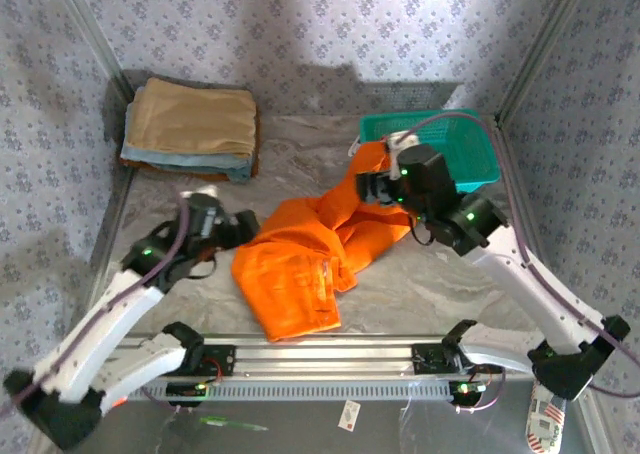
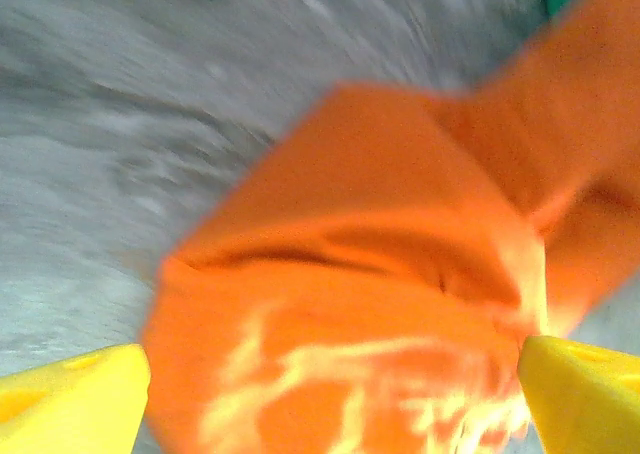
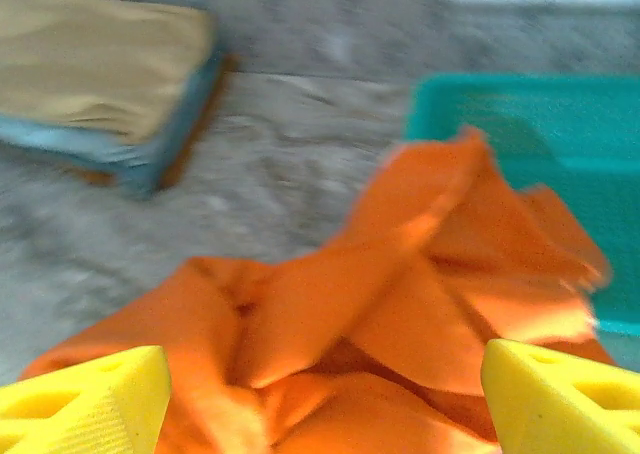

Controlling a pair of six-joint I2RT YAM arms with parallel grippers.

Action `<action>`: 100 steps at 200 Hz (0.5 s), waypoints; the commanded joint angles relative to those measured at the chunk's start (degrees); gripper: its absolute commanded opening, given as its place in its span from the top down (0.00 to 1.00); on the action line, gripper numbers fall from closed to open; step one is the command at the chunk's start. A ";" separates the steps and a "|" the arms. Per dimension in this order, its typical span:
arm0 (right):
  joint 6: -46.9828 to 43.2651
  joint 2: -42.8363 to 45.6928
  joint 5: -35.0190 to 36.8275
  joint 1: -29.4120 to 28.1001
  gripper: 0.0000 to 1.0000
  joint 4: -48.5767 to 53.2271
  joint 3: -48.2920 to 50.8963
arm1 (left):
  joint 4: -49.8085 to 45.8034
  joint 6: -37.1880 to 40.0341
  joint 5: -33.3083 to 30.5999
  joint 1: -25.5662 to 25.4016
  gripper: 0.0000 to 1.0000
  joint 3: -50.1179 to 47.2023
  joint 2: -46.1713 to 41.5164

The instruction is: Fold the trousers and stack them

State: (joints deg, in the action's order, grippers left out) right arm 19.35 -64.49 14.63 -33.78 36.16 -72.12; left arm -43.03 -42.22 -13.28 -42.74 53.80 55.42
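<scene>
L gripper (image 2: 330, 394) wide, empty, over trousers (image 1: 300, 264), R gripper (image 3: 320, 399) wide, empty, above them

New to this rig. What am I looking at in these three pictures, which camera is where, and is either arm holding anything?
Two white robot arms are bolted at the near edge of a table. The overhead picture looks down from behind them; the other two come from cameras on each wrist, whose yellow fingers frame the bottom corners. The orange trousers lie crumpled mid-table, one leg reaching the teal basket. A stack of folded cloths sits far left. The left gripper and right gripper hang over the trousers with fingers spread, gripping nothing.
</scene>
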 commanded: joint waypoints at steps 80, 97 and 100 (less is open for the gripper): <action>27.42 -16.20 -14.36 34.91 0.01 -7.56 7.94 | 6.46 -3.30 -15.50 -21.95 0.01 10.83 37.31; 30.16 -21.46 -17.03 36.61 0.02 -8.60 6.09 | 6.80 -2.85 -15.95 -21.29 0.10 10.75 39.82; 30.72 -22.42 -17.09 36.69 0.03 -8.57 5.61 | 6.86 -2.70 -16.13 -21.20 0.13 10.61 39.93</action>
State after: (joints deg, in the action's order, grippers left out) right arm 42.11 -81.14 2.63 1.28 29.56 -63.07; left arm -37.67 -45.01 -26.11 -64.88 63.18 93.23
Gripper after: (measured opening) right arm 0.982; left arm 0.945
